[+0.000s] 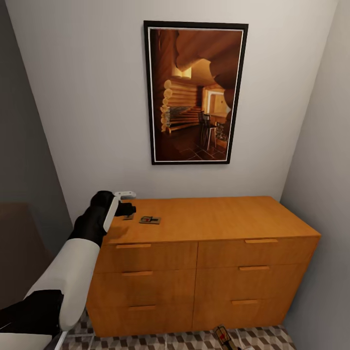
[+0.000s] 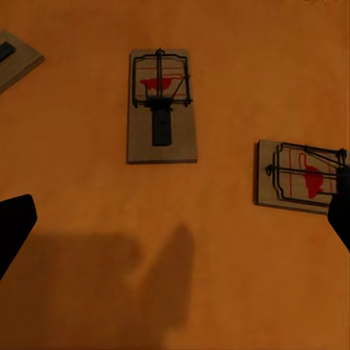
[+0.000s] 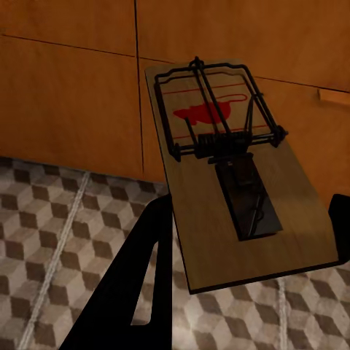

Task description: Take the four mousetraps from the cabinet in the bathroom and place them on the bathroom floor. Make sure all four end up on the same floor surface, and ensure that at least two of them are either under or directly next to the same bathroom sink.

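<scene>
In the head view, one wooden cabinet (image 1: 209, 262) fills the lower middle of the frame, with six drawers in two columns of three and six slim bar handles. One framed picture (image 1: 195, 92) hangs on the wall in the upper centre. One mousetrap (image 1: 149, 220) lies on the cabinet's top surface at centre left, and another mousetrap (image 1: 223, 335) shows at the bottom edge. In the left wrist view, three mousetraps show: one upper centre (image 2: 162, 106), one at the right edge (image 2: 300, 175), one cut off at the upper left corner (image 2: 14, 58). In the right wrist view, one mousetrap (image 3: 237, 175) shows at centre.
</scene>
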